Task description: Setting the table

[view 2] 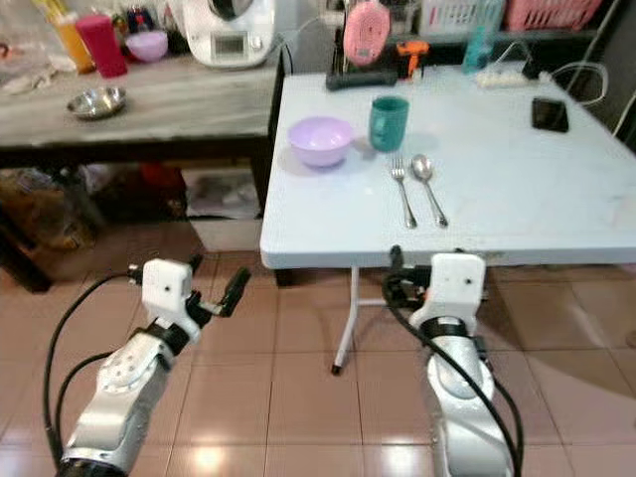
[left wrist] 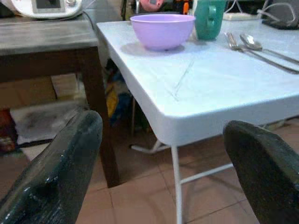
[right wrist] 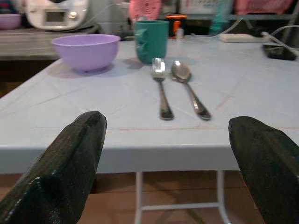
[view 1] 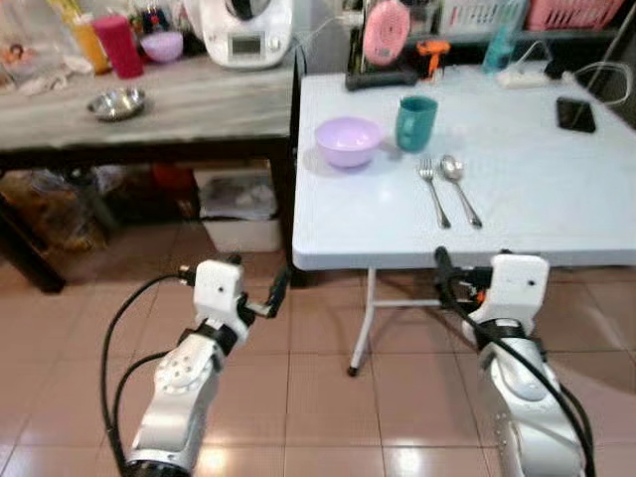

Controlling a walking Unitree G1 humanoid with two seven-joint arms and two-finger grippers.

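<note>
- The white table [view 1: 556, 189] has bare surface along its near edge; the left gripper [left wrist: 163, 172] hangs just off its near left corner over tiled floor, fingers spread and empty.
- The right gripper [right wrist: 168, 163] sits just before the near edge, fingers spread, holding nothing.
- A purple bowl [view 1: 348, 141] and a teal mug [view 1: 415, 122] stand side by side, with a fork [view 1: 433, 191] and a spoon [view 1: 459, 187] lying parallel nearer the edge.
- A dark wooden table [view 1: 149, 119] flanks the left side.
- A black phone [view 1: 575, 113] lies at the far right.
</note>
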